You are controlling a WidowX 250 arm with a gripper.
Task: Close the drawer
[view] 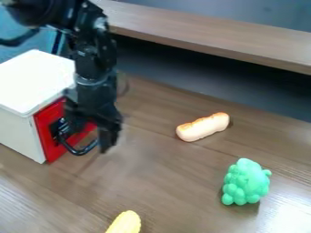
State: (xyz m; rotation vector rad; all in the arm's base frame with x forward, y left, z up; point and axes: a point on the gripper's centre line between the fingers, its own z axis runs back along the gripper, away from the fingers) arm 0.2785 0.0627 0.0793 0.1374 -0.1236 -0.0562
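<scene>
At nine o'clock in the camera view, the red drawer (50, 138) sits against its white box (15, 129); the gripper (90, 129) hangs before it, fingers apart. On the surface (164, 182), bread (203, 127) lies at three o'clock, green grapes (247, 182) between four and five, corn (125, 223) at six.

Glossy black arm (92, 57), chunky at the joints (a curved black cable (19, 40) beside it), greyish band (91, 82) lower down

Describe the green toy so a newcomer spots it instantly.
Start at the white box with the red front, then cross the wooden table to the lower right. The green toy is a knobbly cluster, unlike the smooth, pale roll or the yellow piece.
</scene>
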